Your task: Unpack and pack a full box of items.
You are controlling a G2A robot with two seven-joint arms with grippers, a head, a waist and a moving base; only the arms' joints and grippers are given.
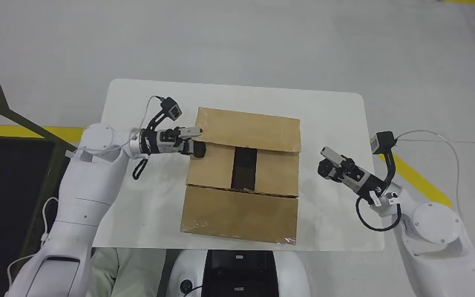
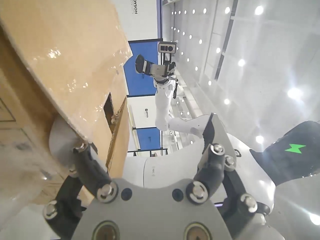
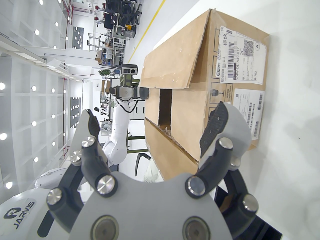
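Plain brown cardboard box (image 1: 237, 215), white labels (image 3: 240, 58) with black print, white table (image 1: 334, 126), grey floor (image 1: 223, 37) with yellow stripe (image 1: 18, 131)

A brown cardboard box (image 1: 215, 174) sits square in the middle of the white bench (image 1: 334, 111). Its two short top flaps are folded over but do not meet — a dark gap (image 1: 245, 169) shows between them. The far flap (image 1: 249, 130) is tilted up a little. White shipping labels (image 3: 240, 61) cover one end wall.
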